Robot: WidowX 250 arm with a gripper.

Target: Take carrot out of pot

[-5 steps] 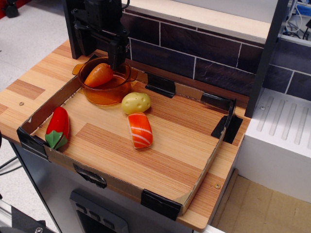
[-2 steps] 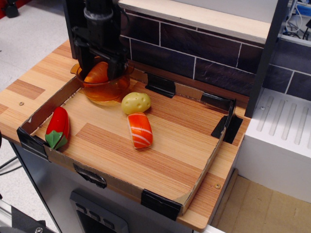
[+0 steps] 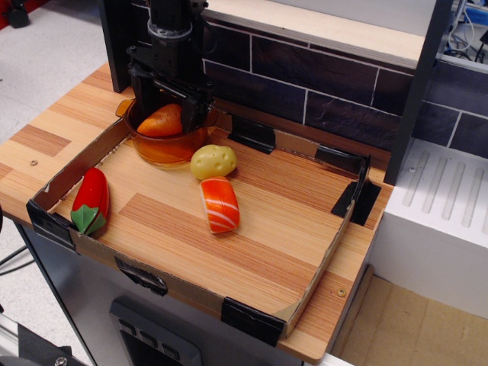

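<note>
Upper left of frame: the gripper [image 3: 169, 114] reaches down into the pot [image 3: 164, 145], jaws set either side of the carrot [image 3: 162, 121] and wide open, tho contact is partly hidden. The carrot sits tilted at rim level, inside the pot, not being lifted; it hasn't cleared the wall. The pot stands in the far-left corner of a shallow cardboard tray [image 3: 320, 267], prob. there to keep toys from rolling off.

Just right of the pot lies a potato [image 3: 213, 162], w/ a salmon piece [image 3: 219, 204] below it. A red pepper [image 3: 91, 200] lies at the tray's left edge.

The worktop [image 3: 46, 145] is striped wood laminate, backed by dark tile wall [image 3: 305, 72]; a white unit [image 3: 442, 221] stands at right.
</note>
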